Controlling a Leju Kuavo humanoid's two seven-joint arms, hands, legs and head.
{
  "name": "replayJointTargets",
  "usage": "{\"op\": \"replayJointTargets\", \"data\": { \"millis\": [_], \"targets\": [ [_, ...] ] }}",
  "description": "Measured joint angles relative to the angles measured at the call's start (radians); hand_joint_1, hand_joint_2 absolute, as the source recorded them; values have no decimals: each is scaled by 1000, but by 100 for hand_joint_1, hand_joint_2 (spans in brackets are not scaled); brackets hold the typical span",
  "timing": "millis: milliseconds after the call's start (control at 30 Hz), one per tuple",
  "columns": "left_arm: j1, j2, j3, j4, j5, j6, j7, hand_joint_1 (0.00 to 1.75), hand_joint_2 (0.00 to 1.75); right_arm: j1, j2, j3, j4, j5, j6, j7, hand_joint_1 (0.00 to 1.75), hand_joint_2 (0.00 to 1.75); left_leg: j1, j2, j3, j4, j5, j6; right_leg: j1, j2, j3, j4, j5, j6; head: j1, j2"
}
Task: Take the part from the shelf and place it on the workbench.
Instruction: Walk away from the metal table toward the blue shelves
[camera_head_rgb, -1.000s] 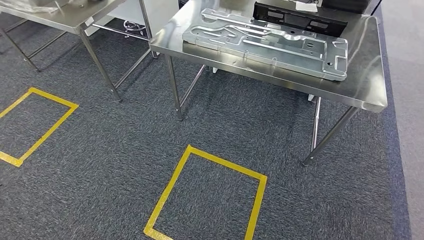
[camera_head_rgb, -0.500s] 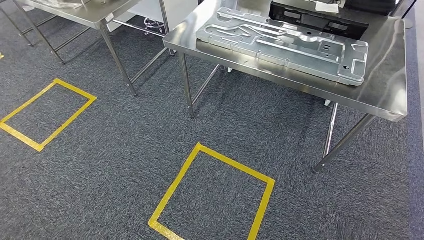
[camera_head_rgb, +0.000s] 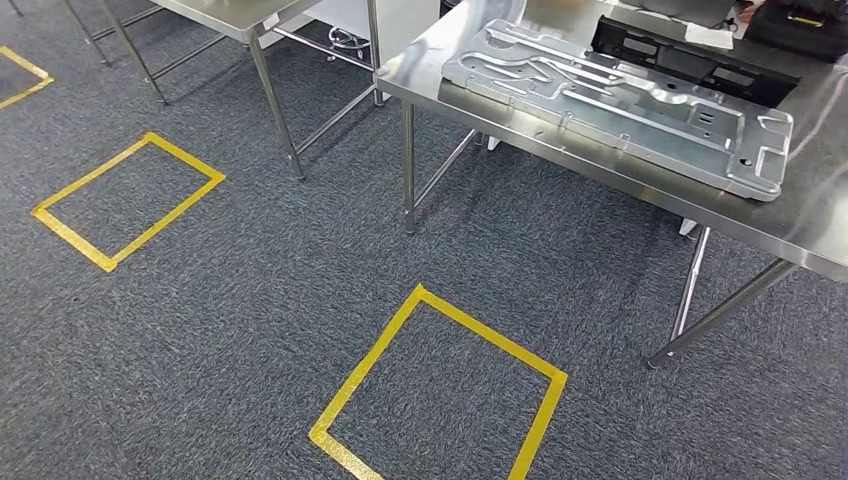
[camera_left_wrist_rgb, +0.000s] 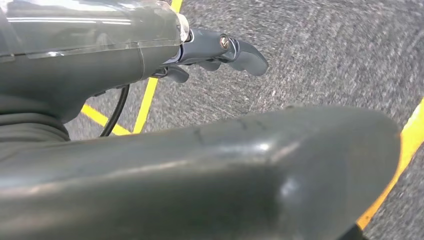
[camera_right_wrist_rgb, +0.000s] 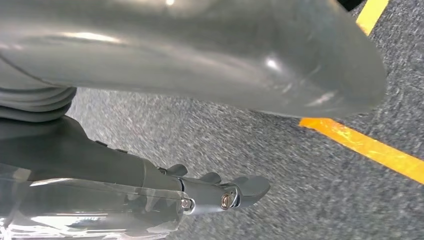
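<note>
Steel workbench at upper right carries the stamped metal part, lying flat near its front edge, with a black part just behind. We note yellow tape squares on grey carpet. Left hand and right hand hang over carpet, fingers extended, holding nothing.
</note>
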Motion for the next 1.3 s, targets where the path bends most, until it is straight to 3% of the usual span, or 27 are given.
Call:
{"op": "replayJointTargets", "data": {
  "millis": [67,133,167,233,267,333,400,433,467,500,567,600,667,733,767,833,867,900,933,967,1033,1067,1133,1200,1233,1300],
  "targets": [
    [-1,-2,0,0,0,0,0,0,0,0,-2,0,1,1,2,-2,0,0,-2,-14,-4,9,-5,-10,-2,24,49,-106,37,-5,0,0],
    [-1,-3,0,0,0,0,0,0,0,-1,-2,0,2,2,4,-2,0,0,-3,-22,-11,12,-5,-23,2,31,57,-128,37,-16,-1,0],
    [-1,-3,0,0,0,0,0,0,0,-1,-3,0,2,2,5,-3,0,0,-2,-26,-12,12,-5,-29,2,23,57,-130,39,-24,-1,0],
    [-1,-4,0,0,-2,0,1,0,0,-1,-3,0,2,3,4,-3,0,0,-1,-12,-23,35,-22,-39,1,9,59,-137,43,-38,-2,0],
    [-1,-4,0,0,-4,0,1,0,0,0,-4,0,2,3,4,-3,0,0,0,1,-40,72,-46,-43,-1,0,59,-140,45,-44,-3,0],
    [-2,-5,0,0,-6,1,1,0,0,3,-4,-1,2,4,5,-3,0,0,2,23,-100,204,-115,-51,1,-17,58,-141,44,-50,-5,0],
    [-1,-5,0,0,-7,1,1,0,0,5,-5,-1,2,5,6,-3,0,0,5,29,-148,305,-147,-56,2,-34,58,-140,44,-51,-5,0],
    [0,-6,0,0,-7,1,1,0,0,5,-6,-1,2,5,7,-4,0,0,6,31,-145,300,-133,-56,3,-42,58,-140,43,-50,-5,0],
    [1,-6,0,0,-7,1,1,0,0,5,-6,-1,2,6,8,-4,0,0,7,35,-121,254,-103,-55,3,-49,60,-140,42,-48,-5,0],
    [1,-6,0,0,-7,1,1,0,0,5,-6,-1,2,6,8,-4,0,0,7,45,-82,179,-66,-52,3,-55,62,-139,40,-46,-5,0],
    [-1,-6,0,0,-7,2,1,0,0,4,-6,-2,2,6,8,-5,0,0,2,65,-18,51,-22,-43,6,-65,66,-138,36,-37,-4,0],
    [-2,-6,0,0,-7,2,1,0,0,4,-6,-2,2,6,8,-5,0,0,-1,70,-5,21,-16,-37,8,-70,68,-137,35,-32,-4,0],
    [-1,-7,0,0,-7,2,1,0,0,2,-6,-4,2,6,8,-5,0,0,-5,61,-7,12,-16,-26,9,-78,71,-139,35,-20,-3,0],
    [1,-8,0,0,-7,2,1,0,0,0,-7,-4,2,7,8,-6,0,0,-2,52,-3,4,-9,-13,5,-65,70,-127,22,-8,-3,0],
    [1,-8,0,0,-7,2,1,0,0,0,-7,-5,2,7,8,-6,0,0,0,47,-1,0,-4,-6,4,-50,57,-96,-1,-3,-2,0],
    [-1,-10,0,0,-8,2,1,0,0,2,-9,-6,2,8,9,-6,0,0,1,37,-3,-2,0,2,2,-20,0,22,-68,0,-1,0],
    [-1,-10,0,0,-7,2,1,0,0,3,-10,-6,3,9,9,-7,0,0,-1,31,-5,-2,1,3,2,-15,-34,89,-96,1,-1,0],
    [-1,-10,0,0,-7,1,1,0,0,3,-10,-7,3,10,9,-7,0,0,-2,24,-6,-1,1,4,2,-13,-57,134,-105,1,-1,0],
    [-1,-10,0,0,-6,1,2,0,0,4,-10,-7,3,11,10,-8,0,0,-3,16,-6,0,1,4,2,-12,-64,142,-93,0,-1,0],
    [-1,-10,0,0,-6,1,2,0,0,5,-11,-7,3,13,10,-10,0,0,-3,7,-5,1,1,4,3,-10,-51,108,-62,-3,-1,0],
    [-1,-12,0,0,-8,2,4,0,0,6,-12,-7,3,17,9,-12,0,0,-5,-10,-3,4,-1,1,5,9,12,-31,14,-14,-1,0],
    [-2,-14,1,0,-9,3,5,0,0,6,-14,-7,3,18,9,-13,0,0,-6,-17,-4,5,-2,-2,6,20,37,-90,37,-19,-1,0],
    [-2,-16,1,0,-13,3,8,0,0,4,-16,-7,3,21,9,-14,0,0,-5,-26,-8,6,-2,-12,10,31,55,-136,45,-26,-1,0],
    [-1,-15,1,0,-16,4,10,0,0,0,-16,-7,3,25,10,-15,0,0,-3,-33,-11,5,-2,-24,9,19,58,-144,49,-33,-1,0],
    [-1,-15,1,0,-17,4,11,0,0,0,-16,-7,3,27,10,-16,0,0,-3,-26,-13,13,-9,-30,7,12,61,-150,52,-38,-2,0],
    [-2,-14,1,0,-17,4,11,0,0,1,-15,-7,3,31,10,-16,0,0,-2,1,-42,79,-53,-40,1,-5,67,-161,56,-48,-6,0]
  ]
}}
